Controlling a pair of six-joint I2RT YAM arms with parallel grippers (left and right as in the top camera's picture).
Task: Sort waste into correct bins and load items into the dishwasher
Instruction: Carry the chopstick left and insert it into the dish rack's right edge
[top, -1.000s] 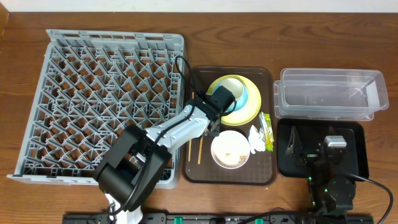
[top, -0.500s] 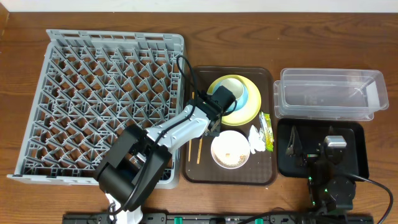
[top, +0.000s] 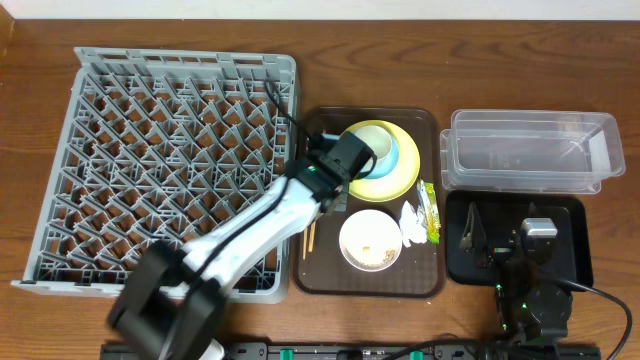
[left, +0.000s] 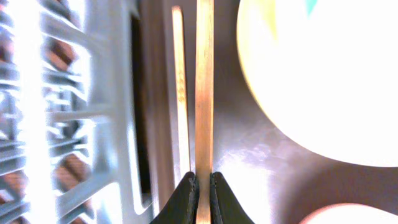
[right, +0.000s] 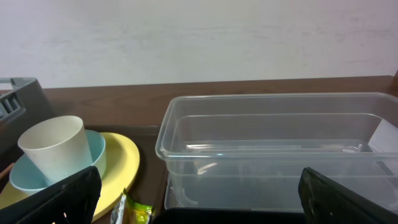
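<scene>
Since a second ago, our left arm (top: 250, 225) has risen a little, still over the large square grey plastic dish rack (top: 150, 150); above the brown serving tray (top: 420, 275), our left end effector (left: 200, 182) pinches one thin wooden chopstick (left: 204, 87). Our right end effector (right: 199, 193) gapes wide over the shallow black tray (top: 575, 262).

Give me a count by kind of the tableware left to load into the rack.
plate: 1
bowls: 2, blue bowl and white bowl
cup: 1
chopsticks: 2, one pinched in the left gripper
Total: 6
</scene>
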